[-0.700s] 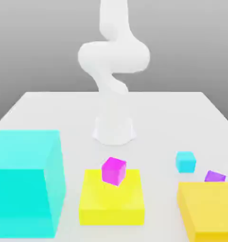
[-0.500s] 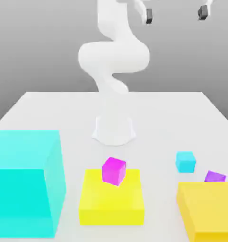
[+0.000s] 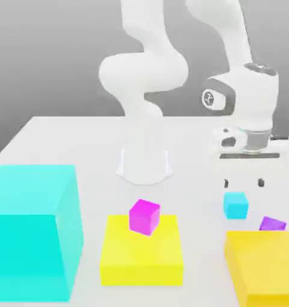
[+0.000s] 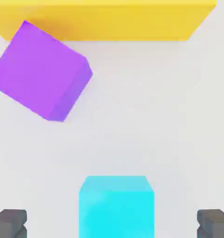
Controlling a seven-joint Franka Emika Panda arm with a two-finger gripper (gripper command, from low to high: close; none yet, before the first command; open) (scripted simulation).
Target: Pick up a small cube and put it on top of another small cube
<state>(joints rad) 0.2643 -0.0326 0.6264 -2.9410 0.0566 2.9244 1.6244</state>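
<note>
Flat, even, bright light fills both views — nothing glares. On the matte white tabletop (image 3: 69, 144) shadows are faint: a soft grey smudge under the tiny plain cyan cube (image 3: 235, 205) and beside the small purple cube (image 4: 39, 69) in the hand view. The large orange-yellow block (image 4: 104, 18) glows warmly where the purple cube overlaps it. Edges look slightly soft — mild blur, no visible bending at the borders.

Glossy white robot arm (image 3: 148, 66), thick rounded segments, cylindrical base. Grey round cap on wrist side. White boxy two-finger gripper (image 3: 243, 183); small dark grey square fingertips (image 4: 9, 223).
</note>
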